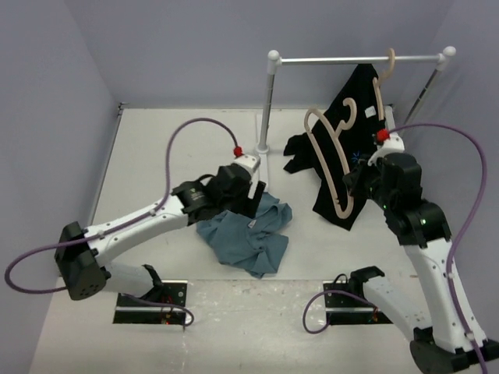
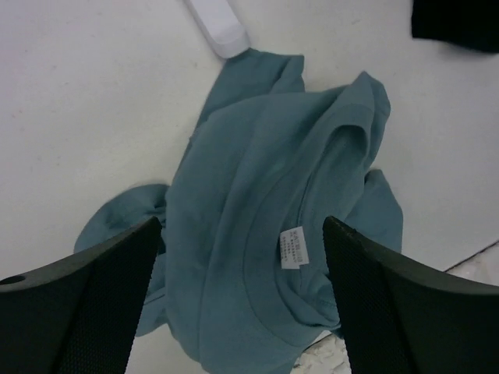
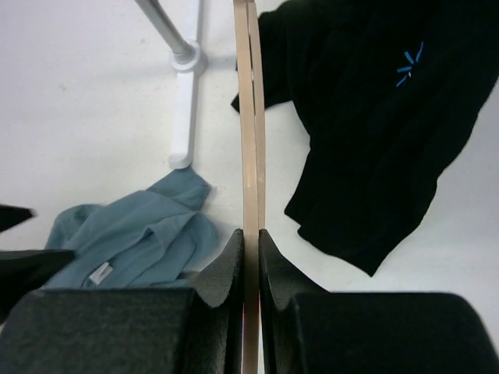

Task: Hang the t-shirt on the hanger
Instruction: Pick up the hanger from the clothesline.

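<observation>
The blue-grey t-shirt [image 1: 245, 234] lies crumpled on the table, collar and white tag [image 2: 294, 247] facing up. My left gripper [image 2: 242, 226] hovers just above the collar, its jaws wide open on either side of the tag and holding nothing. From above, the left gripper [image 1: 253, 199] sits over the shirt's upper edge. My right gripper [image 3: 251, 238] is shut on the beige wooden hanger [image 3: 249, 117], pinching one arm of it edge-on. The hanger [image 1: 331, 152] is held up in the air right of the shirt, hook pointing away, in front of the black garment.
A black garment [image 1: 355, 132] with a small blue mark [image 3: 409, 66] hangs from a second hanger [image 1: 387, 66] on the white rail. The rack's post [image 1: 269, 101] and foot [image 2: 218, 23] stand just behind the shirt. Purple walls close in the table.
</observation>
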Controlling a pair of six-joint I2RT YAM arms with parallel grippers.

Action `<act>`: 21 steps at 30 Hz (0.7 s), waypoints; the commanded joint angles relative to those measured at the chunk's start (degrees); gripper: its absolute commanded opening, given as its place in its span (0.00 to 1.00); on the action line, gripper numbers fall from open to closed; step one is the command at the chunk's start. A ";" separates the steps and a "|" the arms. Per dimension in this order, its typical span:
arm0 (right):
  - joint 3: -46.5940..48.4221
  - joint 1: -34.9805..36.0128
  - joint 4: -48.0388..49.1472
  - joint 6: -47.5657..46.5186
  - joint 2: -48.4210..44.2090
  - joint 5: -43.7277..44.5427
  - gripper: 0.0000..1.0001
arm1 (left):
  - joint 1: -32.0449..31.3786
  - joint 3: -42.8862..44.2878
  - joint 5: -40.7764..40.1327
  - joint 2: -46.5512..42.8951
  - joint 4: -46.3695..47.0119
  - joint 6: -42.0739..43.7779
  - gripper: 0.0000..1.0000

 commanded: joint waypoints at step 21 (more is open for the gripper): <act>-0.88 0.27 -4.70 -0.50 -15.16 -5.51 0.00 | -6.15 5.30 0.82 19.21 11.37 10.69 0.64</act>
